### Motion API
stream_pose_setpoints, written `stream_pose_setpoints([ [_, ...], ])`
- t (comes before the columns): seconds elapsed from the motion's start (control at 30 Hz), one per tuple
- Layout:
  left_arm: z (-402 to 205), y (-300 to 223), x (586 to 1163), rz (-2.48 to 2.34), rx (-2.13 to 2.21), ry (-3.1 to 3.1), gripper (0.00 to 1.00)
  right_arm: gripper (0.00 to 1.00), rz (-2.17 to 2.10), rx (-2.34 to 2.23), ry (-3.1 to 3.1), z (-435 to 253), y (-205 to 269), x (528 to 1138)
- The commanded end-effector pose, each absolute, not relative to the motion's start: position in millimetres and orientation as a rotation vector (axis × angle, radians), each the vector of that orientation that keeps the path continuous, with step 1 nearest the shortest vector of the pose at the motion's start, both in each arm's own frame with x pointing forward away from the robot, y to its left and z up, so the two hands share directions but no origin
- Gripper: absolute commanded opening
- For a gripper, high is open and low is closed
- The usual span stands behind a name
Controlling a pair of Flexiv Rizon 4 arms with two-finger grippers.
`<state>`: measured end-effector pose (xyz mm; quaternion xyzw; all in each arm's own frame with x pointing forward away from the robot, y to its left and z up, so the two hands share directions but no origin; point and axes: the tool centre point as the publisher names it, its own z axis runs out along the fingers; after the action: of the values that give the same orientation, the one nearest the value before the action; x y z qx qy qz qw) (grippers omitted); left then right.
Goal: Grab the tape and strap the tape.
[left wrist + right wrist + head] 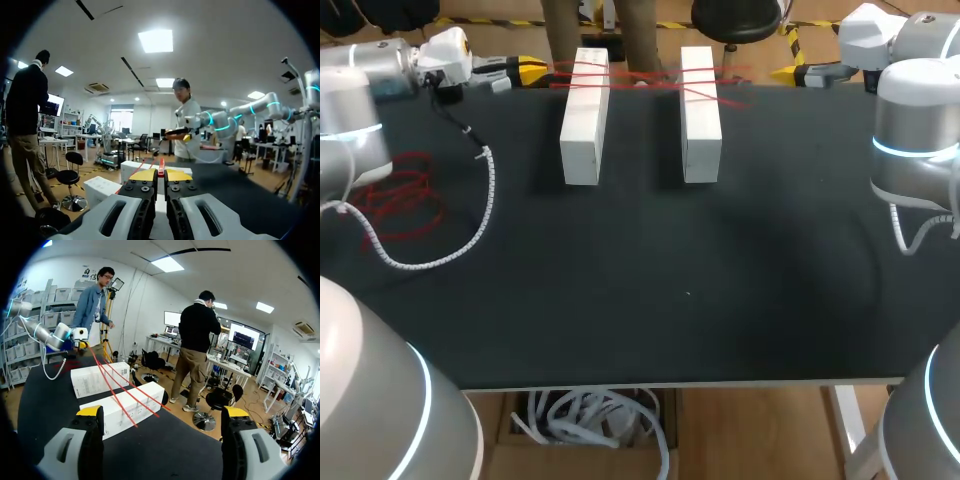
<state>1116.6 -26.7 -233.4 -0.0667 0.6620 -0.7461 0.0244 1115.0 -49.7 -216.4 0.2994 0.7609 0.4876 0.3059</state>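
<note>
Left gripper (161, 175): jaws nearly closed, pinching the red tape (161, 166) between the yellow tips. Right gripper (162, 415): jaws spread wide, holding nothing. In the head view the tape runs from the left gripper at 11 o'clock across the far ends of two white blocks (585, 120) toward 1 o'clock. A loose red heap (398, 200) lies at 9 o'clock.

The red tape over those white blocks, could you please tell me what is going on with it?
The left gripper, at the far edge of the table, is shut on the red tape, whose strands run across the far ends of the left white block and the right white block. The right gripper is open and holds nothing. A loose red tangle lies by the left arm.
</note>
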Motion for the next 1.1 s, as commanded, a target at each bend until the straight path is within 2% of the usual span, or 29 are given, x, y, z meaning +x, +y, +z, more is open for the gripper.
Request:
stream_pose_setpoints([
  [0.03,-224,-31,1108,-2.323,-0.26,2.007,0.0,1.0,1.292,0.792,2.012,-217,-50,1115],
  [0.37,-185,-38,1111,-2.415,-0.364,1.852,0.0,1.0,1.292,0.792,2.012,-217,-50,1115],
  [1.1,-128,-65,1099,-2.453,-0.236,1.799,0.0,1.0,1.292,0.792,2.012,-217,-50,1115],
])
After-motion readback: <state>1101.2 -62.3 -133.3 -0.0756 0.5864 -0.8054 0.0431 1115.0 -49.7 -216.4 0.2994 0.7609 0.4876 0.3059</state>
